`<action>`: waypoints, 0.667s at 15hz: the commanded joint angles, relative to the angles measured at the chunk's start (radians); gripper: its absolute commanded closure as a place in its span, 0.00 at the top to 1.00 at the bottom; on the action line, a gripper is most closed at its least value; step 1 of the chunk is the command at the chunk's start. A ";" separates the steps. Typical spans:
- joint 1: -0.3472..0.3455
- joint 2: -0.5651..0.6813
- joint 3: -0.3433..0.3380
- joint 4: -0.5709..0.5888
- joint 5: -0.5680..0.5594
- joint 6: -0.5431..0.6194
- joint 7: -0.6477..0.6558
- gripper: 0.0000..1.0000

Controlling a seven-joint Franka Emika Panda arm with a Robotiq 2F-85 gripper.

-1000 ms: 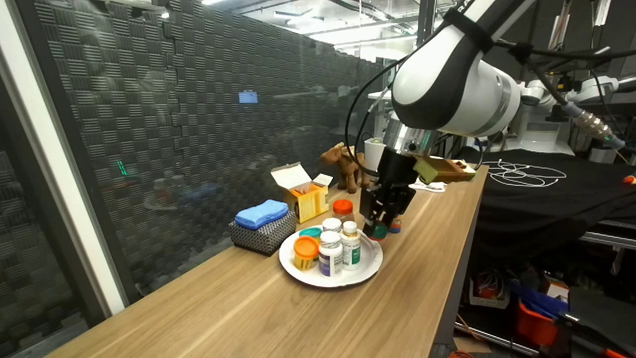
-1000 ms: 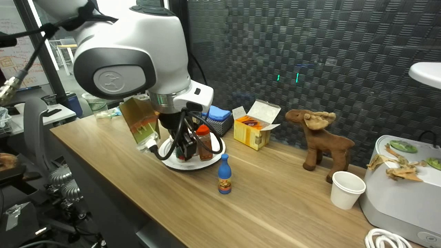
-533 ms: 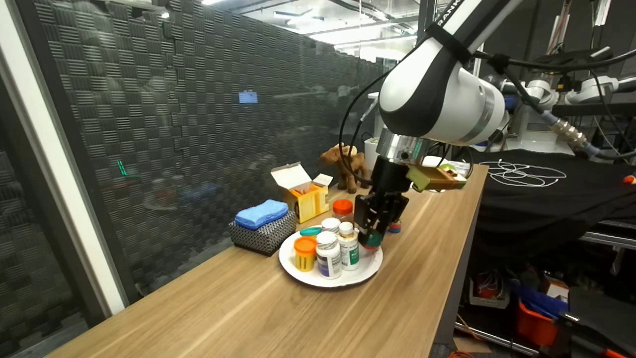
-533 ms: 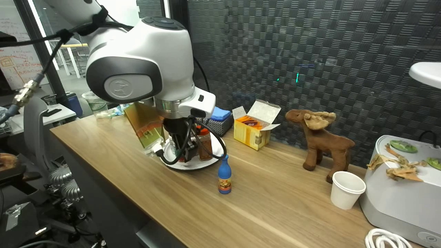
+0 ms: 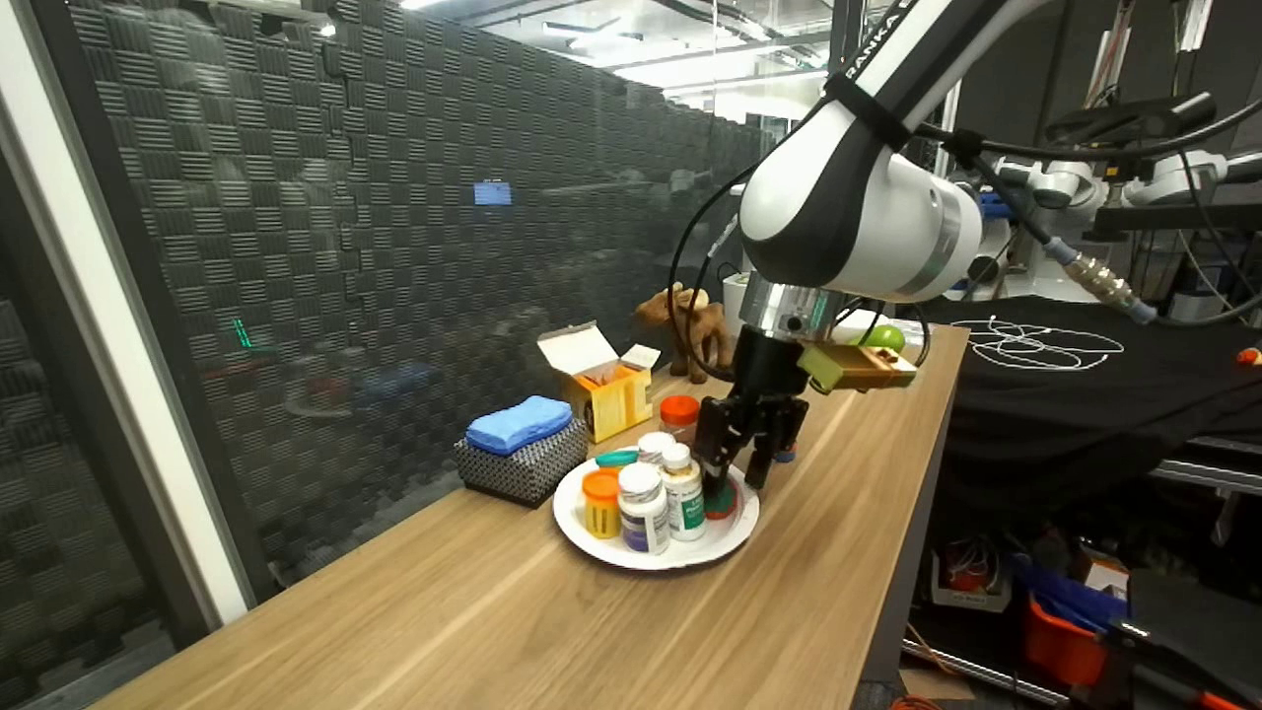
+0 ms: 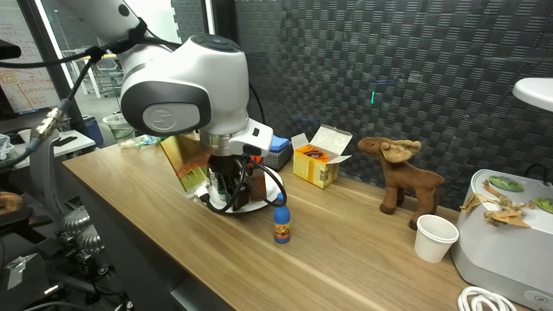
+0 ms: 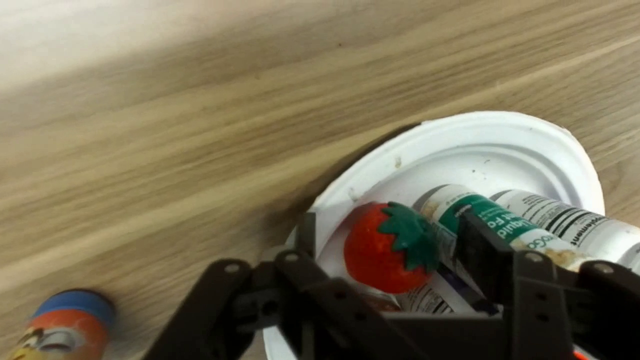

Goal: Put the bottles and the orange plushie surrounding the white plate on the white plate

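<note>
The red-orange plushie (image 5: 725,504), part-hidden in an exterior view, sits on the white plate's (image 5: 723,540) right between the gripper's (image 7: 389,235) spread jaws.

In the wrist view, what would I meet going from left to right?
Blue-and-orange bottle, red strawberry-shaped toy, bottle with a green label, white bottle with black print.

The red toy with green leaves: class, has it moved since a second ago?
Yes. In an exterior view, the red toy has moved down and picture-left relative to the white plate, now inside its rim.
</note>
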 commanded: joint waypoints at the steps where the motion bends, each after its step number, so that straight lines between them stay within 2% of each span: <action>1: -0.023 0.013 0.026 0.035 0.008 -0.027 -0.001 1.00; 10: -0.044 -0.015 0.008 0.067 0.002 -0.018 0.031 1.00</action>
